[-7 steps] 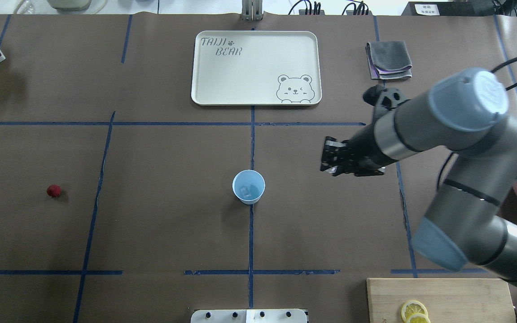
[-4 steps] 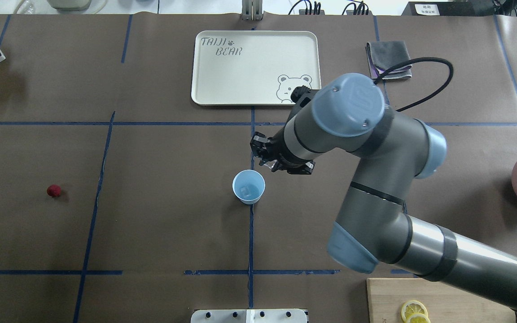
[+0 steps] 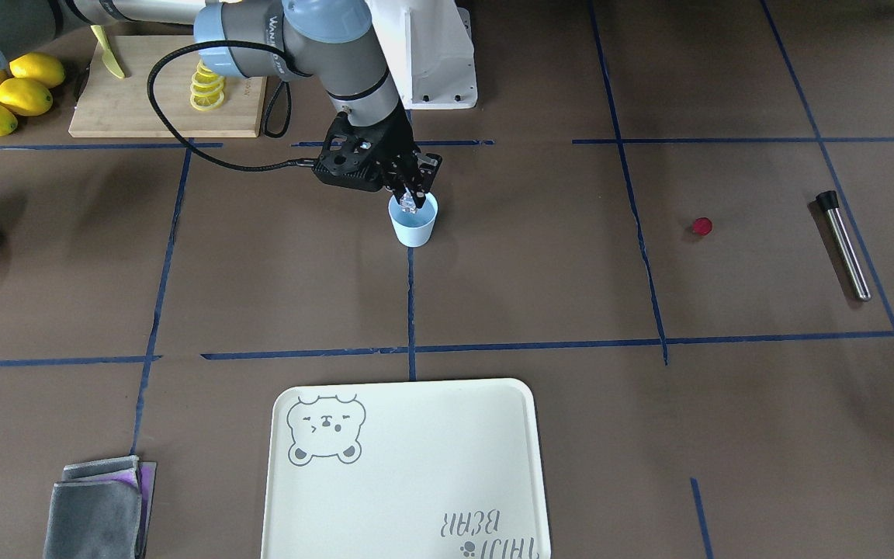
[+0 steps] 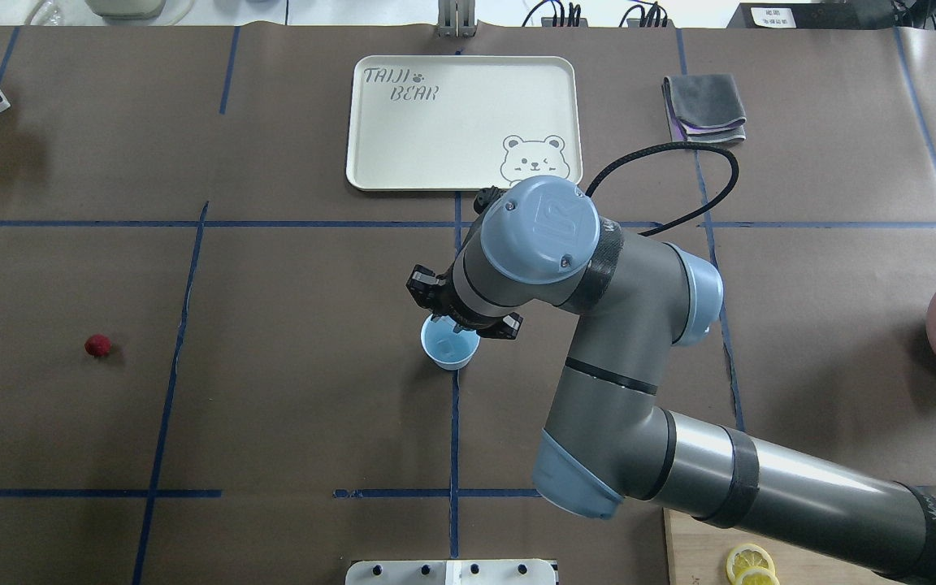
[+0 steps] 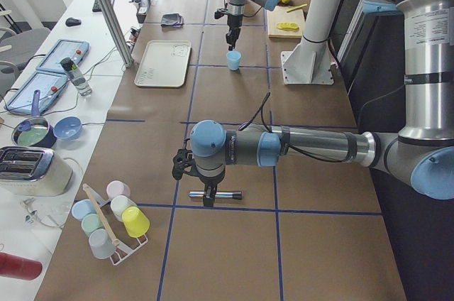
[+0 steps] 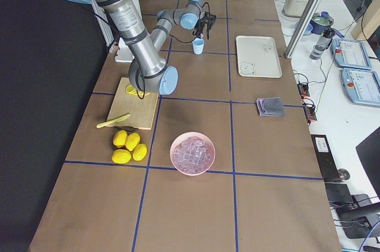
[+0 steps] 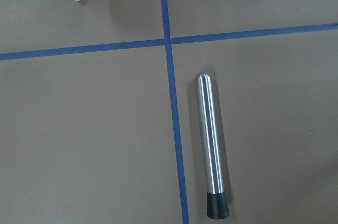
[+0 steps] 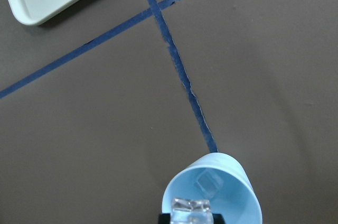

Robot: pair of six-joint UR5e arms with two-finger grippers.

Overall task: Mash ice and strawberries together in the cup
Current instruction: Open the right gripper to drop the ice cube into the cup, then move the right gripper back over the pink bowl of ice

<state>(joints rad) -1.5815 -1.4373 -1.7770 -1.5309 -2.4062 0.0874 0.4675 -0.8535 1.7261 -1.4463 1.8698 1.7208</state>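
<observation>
The light blue cup (image 4: 450,353) stands at the table's middle on a blue tape line, with one ice chunk (image 8: 207,183) inside it. My right gripper (image 3: 410,203) hangs just over the cup's rim (image 3: 414,225), shut on another clear piece of ice (image 8: 191,208). The strawberry (image 4: 97,345) is a small dark red piece lying alone far to the left (image 3: 701,226). My left gripper (image 5: 206,194) shows only in the exterior left view, above a steel muddler (image 7: 211,147); it is open.
A cream bear tray (image 4: 464,122) and a folded grey cloth (image 4: 704,107) lie at the far side. A pink bowl of ice (image 6: 192,154) sits at the right end. A cutting board (image 3: 144,105) carries lemon slices beside whole lemons (image 3: 5,93). A cup rack (image 5: 110,223) stands at the left end.
My right arm has swung left from the table's right side to over the cup, carrying the ice. The cup and the strawberry have not moved.
</observation>
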